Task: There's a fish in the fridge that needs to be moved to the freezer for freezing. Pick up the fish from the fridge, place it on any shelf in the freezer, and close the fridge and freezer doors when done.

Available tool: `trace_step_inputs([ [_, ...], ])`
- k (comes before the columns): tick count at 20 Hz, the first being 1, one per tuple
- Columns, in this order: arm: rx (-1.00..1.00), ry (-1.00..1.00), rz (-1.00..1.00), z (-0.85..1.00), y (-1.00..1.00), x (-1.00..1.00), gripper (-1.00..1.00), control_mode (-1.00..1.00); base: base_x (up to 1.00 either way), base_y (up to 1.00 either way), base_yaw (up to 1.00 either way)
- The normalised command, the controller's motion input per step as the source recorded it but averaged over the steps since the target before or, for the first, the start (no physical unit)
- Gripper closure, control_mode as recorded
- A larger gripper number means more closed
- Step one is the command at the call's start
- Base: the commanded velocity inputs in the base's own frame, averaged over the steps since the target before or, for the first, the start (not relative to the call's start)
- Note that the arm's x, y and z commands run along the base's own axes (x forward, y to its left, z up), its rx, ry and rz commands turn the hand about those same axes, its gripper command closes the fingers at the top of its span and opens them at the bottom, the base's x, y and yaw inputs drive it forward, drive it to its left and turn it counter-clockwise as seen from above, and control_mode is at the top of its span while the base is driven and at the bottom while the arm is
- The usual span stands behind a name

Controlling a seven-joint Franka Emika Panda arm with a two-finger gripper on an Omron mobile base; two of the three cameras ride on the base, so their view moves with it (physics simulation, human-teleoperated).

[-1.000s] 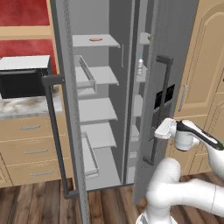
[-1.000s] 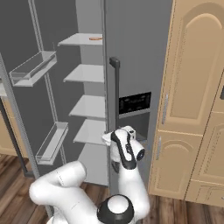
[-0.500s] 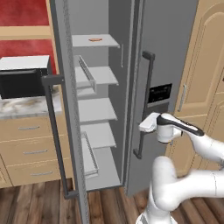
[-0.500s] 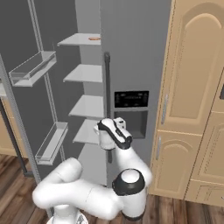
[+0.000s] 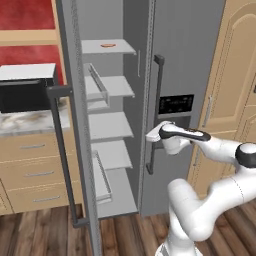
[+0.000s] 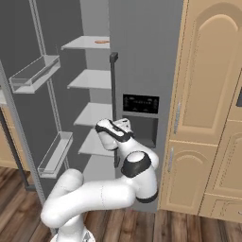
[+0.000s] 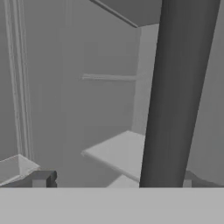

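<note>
Gripper (image 5: 153,134) is right up against the fridge door handle (image 5: 154,115), fingers apart w/ the bar (image 7: 175,96) sitting btwn them. Fish (image 5: 107,45) sits on the top freezer shelf (image 5: 102,48), at 11 o'clock from the hand. Freezer door (image 5: 75,125) hangs open.

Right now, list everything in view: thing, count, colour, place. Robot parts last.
fish: one, orange, top shelf of the open compartment.
shelves: several, pale grey, stacked below the fish.
open door: one, grey, swung out at left, dark handle.
right door: one, grey, shut, dark panel and dark vertical handle.
microwave: one, black and white, on the counter at left.
cabinets: tan, right of the appliance.
gripper: one, white, at the handle; fingers' state unclear.
</note>
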Motion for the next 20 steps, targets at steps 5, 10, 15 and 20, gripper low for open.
trace_step_inputs([
  [5,0.0,0.0,-0.03,0.0,0.16,0.42,-1.0,-1.0,0.0,0.0,0.0],
  [10,0.0,0.0,-0.04,0.02,0.07,0.27,-1.0,-1.0,0.0,0.0,0.0],
  [15,0.0,0.0,-0.1,0.34,-0.1,-0.19,-1.0,-1.0,0.0,0.0,0.0],
  [20,0.0,0.0,-0.12,0.59,-0.12,-0.48,-1.0,-1.0,0.0,0.0,0.0],
])
